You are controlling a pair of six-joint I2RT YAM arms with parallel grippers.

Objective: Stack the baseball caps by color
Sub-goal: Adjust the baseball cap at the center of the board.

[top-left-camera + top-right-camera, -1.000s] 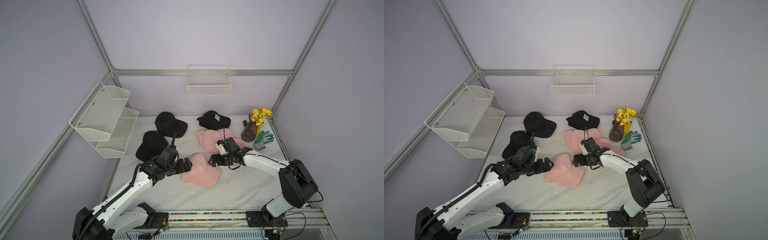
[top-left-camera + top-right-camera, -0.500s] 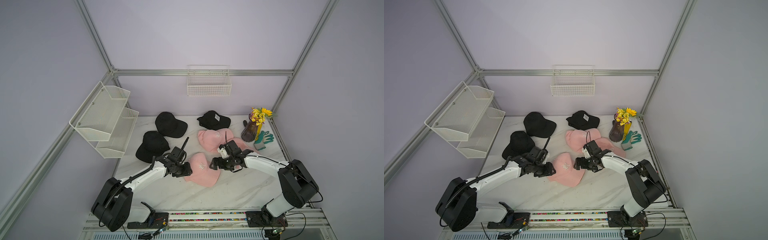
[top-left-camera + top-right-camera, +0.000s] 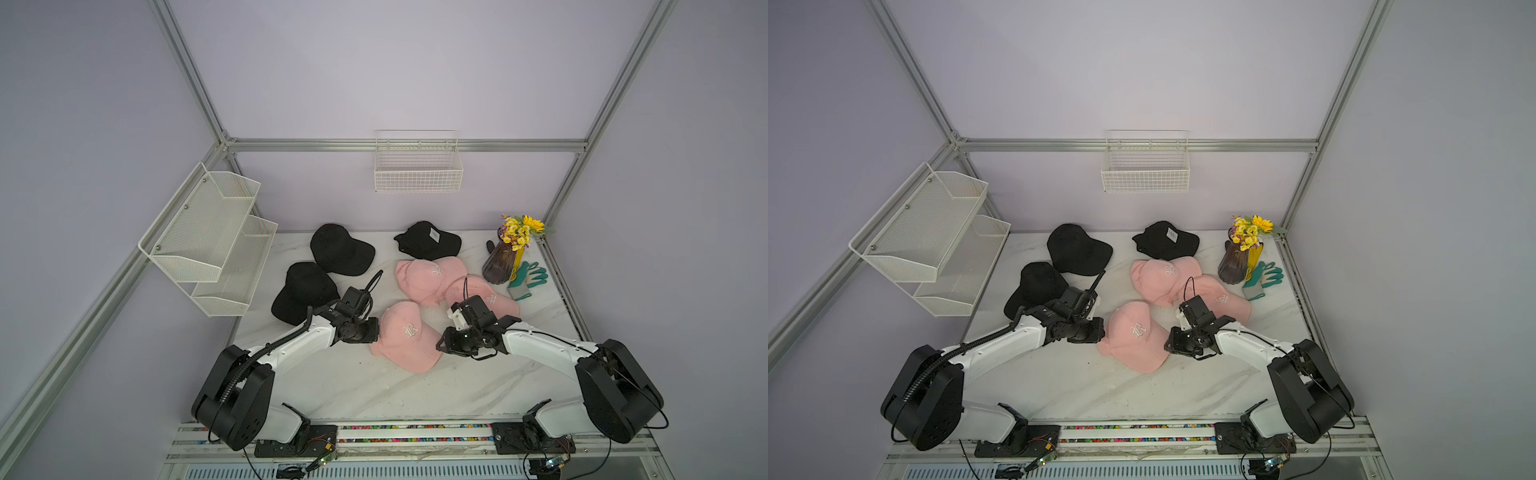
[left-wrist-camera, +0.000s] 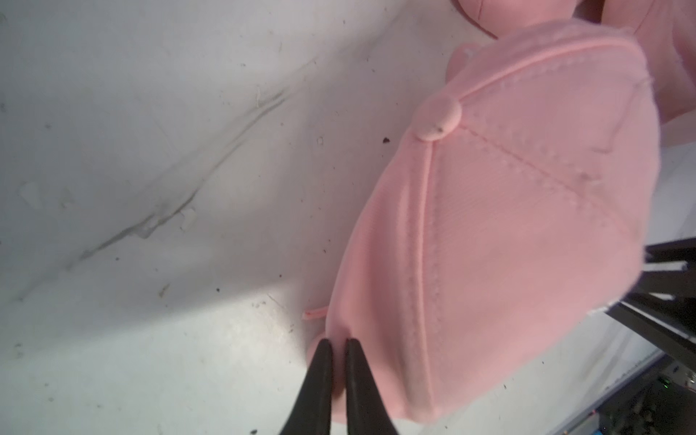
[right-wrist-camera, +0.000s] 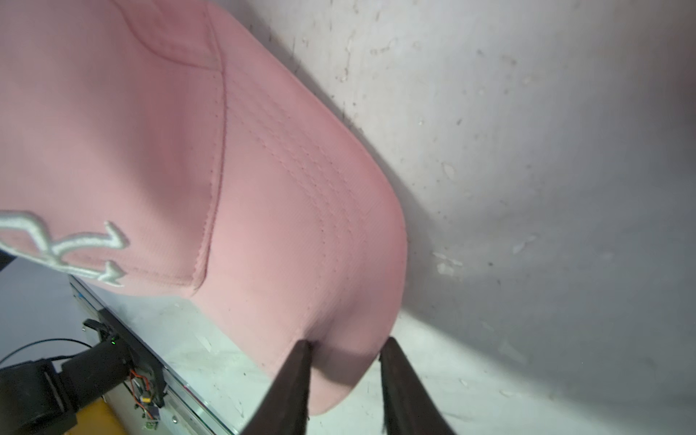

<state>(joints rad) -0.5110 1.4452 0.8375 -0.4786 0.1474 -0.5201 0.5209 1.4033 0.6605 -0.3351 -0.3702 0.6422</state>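
Bright even light, soft shadow beside pink cap, wrist views fairly clear

A plain black fabric cap lies left of the frontmost pink fabric cap; a ribbed glass vase, behind-right.

Pale lilac walls closed the cell in on three sides, braced by aluminium frame posts and a horizontal rail along the back. A white wire basket hung from that rail, and a two-tier white mesh shelf was fixed to the left wall. The floor of the cell was a white, grey-veined marble-look tabletop, lit softly and evenly. In the far right corner stood a dark vase of yellow flowers, with teal gloves just beside it.
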